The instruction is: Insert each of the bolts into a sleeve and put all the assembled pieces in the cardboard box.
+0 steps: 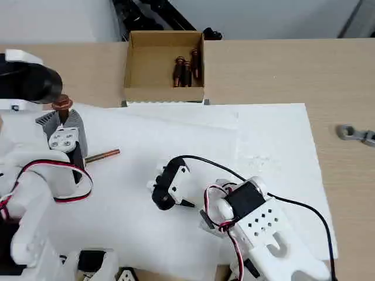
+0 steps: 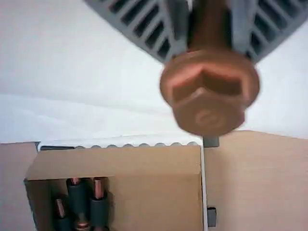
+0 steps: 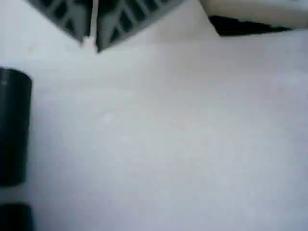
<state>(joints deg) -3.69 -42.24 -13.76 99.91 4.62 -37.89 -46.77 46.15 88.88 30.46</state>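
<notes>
Left gripper (image 2: 210, 44) clamping one bolt (image 2: 209, 91), right gripper (image 3: 94, 44) together, second bolt (image 1: 102, 155) on mat (image 1: 263, 134), three assemblies (image 1: 186, 69) in box (image 1: 146, 64)

No legible text, label, number or sign anywhere.

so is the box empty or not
Not empty: several assembled pieces lie inside the box, toward its right side in the high view.

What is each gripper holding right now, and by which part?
The left gripper holds a bolt by its shank, just under the head. The right gripper is shut and holds nothing.
</notes>
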